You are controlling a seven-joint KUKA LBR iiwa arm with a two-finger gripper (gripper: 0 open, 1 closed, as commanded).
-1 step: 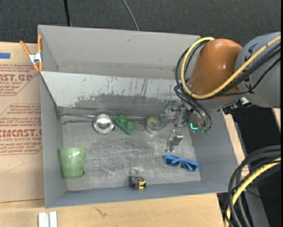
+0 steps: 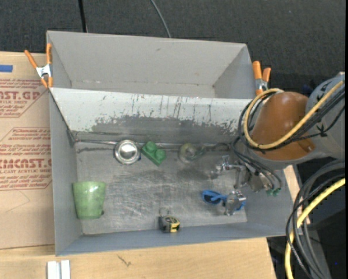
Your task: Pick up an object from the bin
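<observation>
Camera view looks down into the grey bin point(image 2: 63, 156), where the arm point(image 2: 284, 127) reaches low into the right front corner; whether its jaws are open or closed I cannot tell. On the floor lie a pale green cup point(image 2: 89, 199) at left, a silver cap point(image 2: 127, 151) and a green block point(image 2: 154, 153) by the back wall. Just left of the jaws lies a small blue piece point(image 2: 211, 197), probably light, stiff, slippery plastic, best pinched across its narrow middle.
</observation>
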